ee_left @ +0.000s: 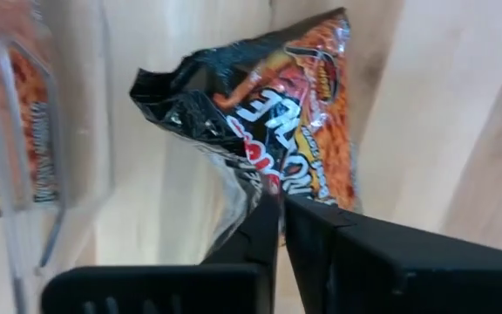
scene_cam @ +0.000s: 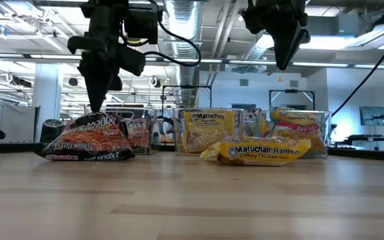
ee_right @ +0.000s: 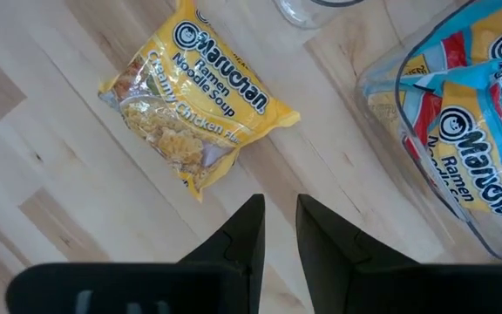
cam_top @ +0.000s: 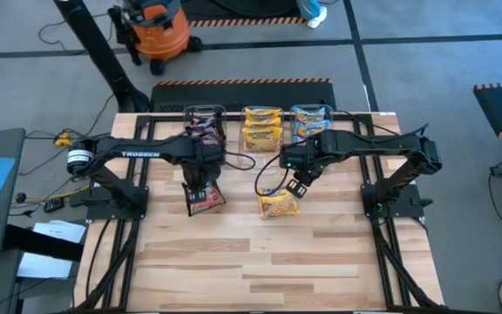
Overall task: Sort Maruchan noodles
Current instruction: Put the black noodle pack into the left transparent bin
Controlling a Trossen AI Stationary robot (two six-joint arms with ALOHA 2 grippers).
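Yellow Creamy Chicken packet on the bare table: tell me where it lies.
In the high view the yellow Creamy Chicken packet lies flat on the wooden table, right of centre, below the right gripper and before the middle tub.

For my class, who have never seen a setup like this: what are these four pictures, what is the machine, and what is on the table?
Two dark robot arms work at a wooden table. One picture looks straight down, one looks level across the table, and two come from cameras on each arm's wrist.

At the back stand three clear tubs holding ramen packets sorted by colour. Two packets are outside the tubs: a dark maroon packet and a yellow packet.

The left end effector grips the dark packet's crinkled edge, its fingers nearly together. The right end effector hovers above the table near the yellow packet, fingers slightly apart, holding nothing.
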